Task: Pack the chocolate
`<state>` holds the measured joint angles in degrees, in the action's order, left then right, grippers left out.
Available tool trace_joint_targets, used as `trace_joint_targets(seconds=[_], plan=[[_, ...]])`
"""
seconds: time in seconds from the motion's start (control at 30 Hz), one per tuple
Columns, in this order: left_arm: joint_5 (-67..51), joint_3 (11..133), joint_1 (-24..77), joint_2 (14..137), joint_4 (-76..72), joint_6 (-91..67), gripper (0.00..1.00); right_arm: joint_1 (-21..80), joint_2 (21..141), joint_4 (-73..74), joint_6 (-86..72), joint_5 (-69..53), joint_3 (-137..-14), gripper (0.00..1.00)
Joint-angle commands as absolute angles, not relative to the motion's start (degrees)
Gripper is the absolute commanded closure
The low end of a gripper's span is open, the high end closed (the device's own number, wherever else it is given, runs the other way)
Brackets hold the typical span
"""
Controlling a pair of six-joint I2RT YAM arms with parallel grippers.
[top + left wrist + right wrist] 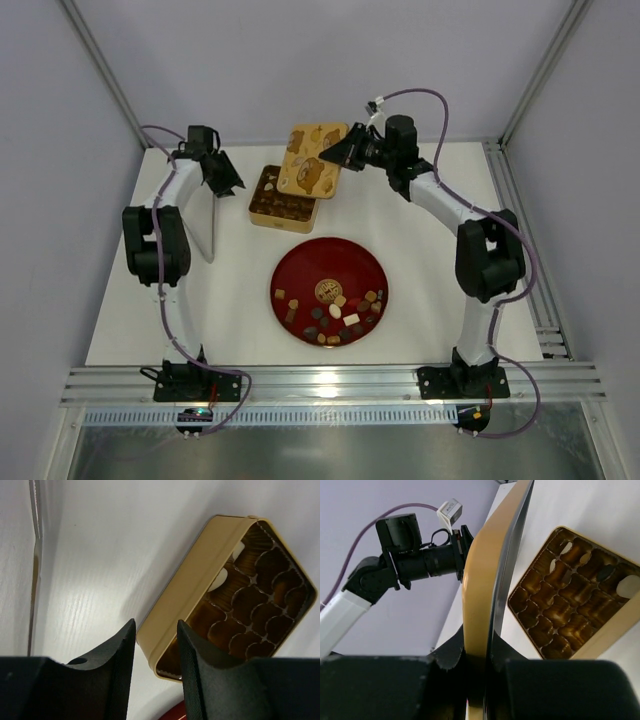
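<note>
Several small brown and cream chocolates (340,310) lie on the front half of the round dark-red plate (290,262). The open gold tin (280,200) stands behind the plate, and its cup tray holds a few pieces, one of them white (627,586). My right gripper (340,152) is shut on the edge of the bear-printed lid (312,160), which it holds tilted over the tin's far side. The lid's gold rim (490,565) runs up from the right gripper (487,650). My left gripper (225,180) is open and empty, just left of the tin. In the left wrist view the left gripper (156,645) frames the tin's corner (200,580).
A thin pale sheet (210,225) stands upright beside the left arm. Metal rails (520,240) run along the table's right edge. White walls close in the back and sides. A sliver of the plate (172,715) shows under the left fingers.
</note>
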<state>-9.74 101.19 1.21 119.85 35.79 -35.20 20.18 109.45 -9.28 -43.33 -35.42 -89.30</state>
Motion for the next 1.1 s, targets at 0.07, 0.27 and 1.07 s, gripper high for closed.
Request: trace_joint_targets(seconds=[0.07,0.27,1.07], plan=[[-7.8,102.9,0.8,121.7,36.3,-34.1,0.65,19.4,116.0,-33.8,-63.9,-42.5,-89.3,0.96],[-8.2,102.3,1.0,123.2,35.3,-35.6,0.7,19.4,122.2,-39.5,-70.2,-42.6,-91.8,0.96],[-10.1,94.5,4.9,122.0,28.7,-40.5,0.77,19.5,133.5,-43.4,-74.4,-45.2,-95.4,0.96]])
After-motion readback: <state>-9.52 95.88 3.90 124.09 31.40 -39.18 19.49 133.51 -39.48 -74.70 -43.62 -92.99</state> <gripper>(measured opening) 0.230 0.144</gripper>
